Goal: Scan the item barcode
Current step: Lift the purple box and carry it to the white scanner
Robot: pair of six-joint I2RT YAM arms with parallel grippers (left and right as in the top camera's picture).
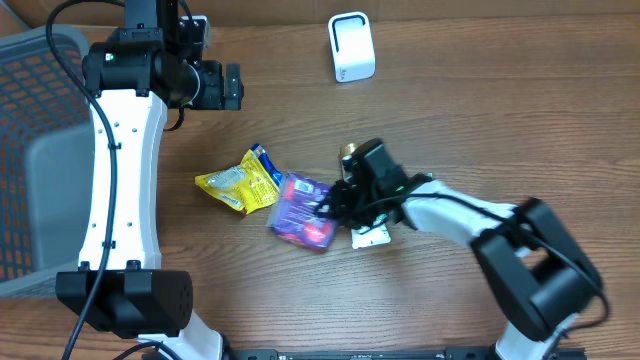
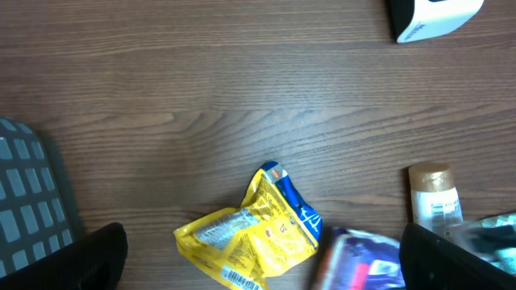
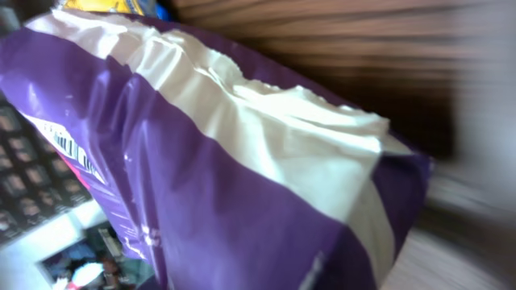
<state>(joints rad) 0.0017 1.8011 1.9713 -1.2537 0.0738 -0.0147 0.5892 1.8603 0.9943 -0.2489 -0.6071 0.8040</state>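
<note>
Your right gripper is on the right edge of the purple-and-white plastic snack packet, which lies mid-frame overhead on the wooden surface. Jaws are clamped on it. Probably a pickup so the barcode can face the white boxy scanner, top centre. Left gripper is released and empty, upper left, clear of the path.

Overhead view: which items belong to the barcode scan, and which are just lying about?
In the job: purple packet, right gripper at it, white scanner.
Lying about: yellow packet, gold-capped bottle, grey basket.
</note>
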